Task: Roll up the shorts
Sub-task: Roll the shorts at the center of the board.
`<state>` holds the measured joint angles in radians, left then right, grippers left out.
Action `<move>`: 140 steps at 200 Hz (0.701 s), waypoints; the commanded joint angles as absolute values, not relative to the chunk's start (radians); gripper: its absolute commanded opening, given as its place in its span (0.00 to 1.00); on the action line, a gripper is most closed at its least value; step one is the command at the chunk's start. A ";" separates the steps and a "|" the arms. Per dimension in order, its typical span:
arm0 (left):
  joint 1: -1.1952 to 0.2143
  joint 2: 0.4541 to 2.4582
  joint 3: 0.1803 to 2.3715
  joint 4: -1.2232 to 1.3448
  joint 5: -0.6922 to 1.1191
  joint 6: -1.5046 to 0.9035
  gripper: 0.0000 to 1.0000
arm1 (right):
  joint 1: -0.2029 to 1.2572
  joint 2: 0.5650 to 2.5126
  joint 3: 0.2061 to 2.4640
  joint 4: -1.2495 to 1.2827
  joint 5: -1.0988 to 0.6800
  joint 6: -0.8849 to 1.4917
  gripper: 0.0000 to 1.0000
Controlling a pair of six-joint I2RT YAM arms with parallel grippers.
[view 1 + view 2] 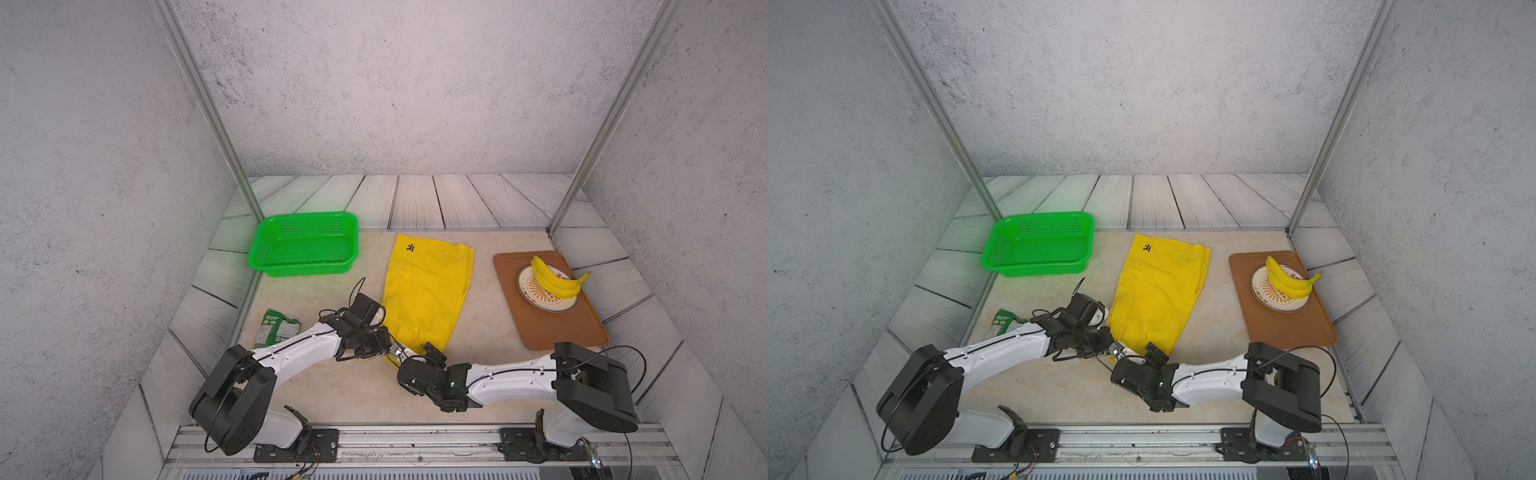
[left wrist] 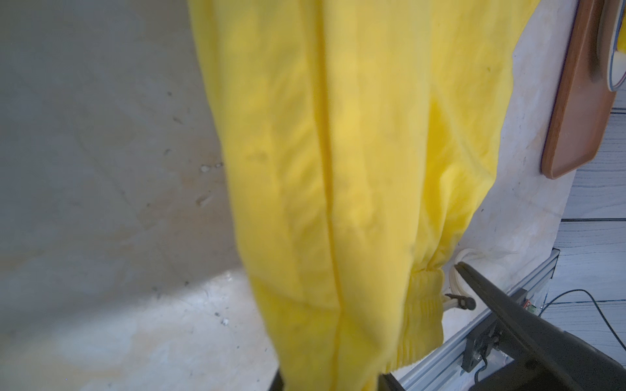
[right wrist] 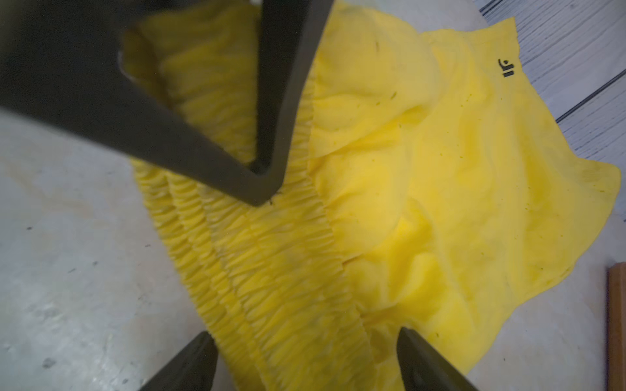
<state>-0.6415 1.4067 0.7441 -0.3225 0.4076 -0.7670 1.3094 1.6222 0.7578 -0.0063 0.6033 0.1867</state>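
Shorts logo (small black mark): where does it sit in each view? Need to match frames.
Top view: logo on the far corner of the shorts, on the green basket side.
Top view: same far corner.
Left wrist: not in it; only plain yellow fabric.
Right wrist: logo near the hem, at the end away from the waistband.
Shared landmark: brown tray, beside the shorts in all four.
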 commanded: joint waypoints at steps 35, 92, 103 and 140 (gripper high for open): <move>-0.638 1.371 0.754 -0.254 0.482 -0.790 0.00 | 1.361 1.551 0.743 0.040 0.605 0.165 0.88; -0.623 1.369 0.755 -0.242 0.509 -0.793 0.00 | 1.363 1.525 0.710 0.009 0.624 0.136 0.99; -0.621 1.369 0.758 -0.242 0.514 -0.798 0.00 | 1.364 1.541 0.709 0.034 0.622 0.128 0.99; -0.621 1.361 0.761 -0.241 0.525 -0.809 0.00 | 1.364 1.620 0.741 0.090 0.737 0.111 0.99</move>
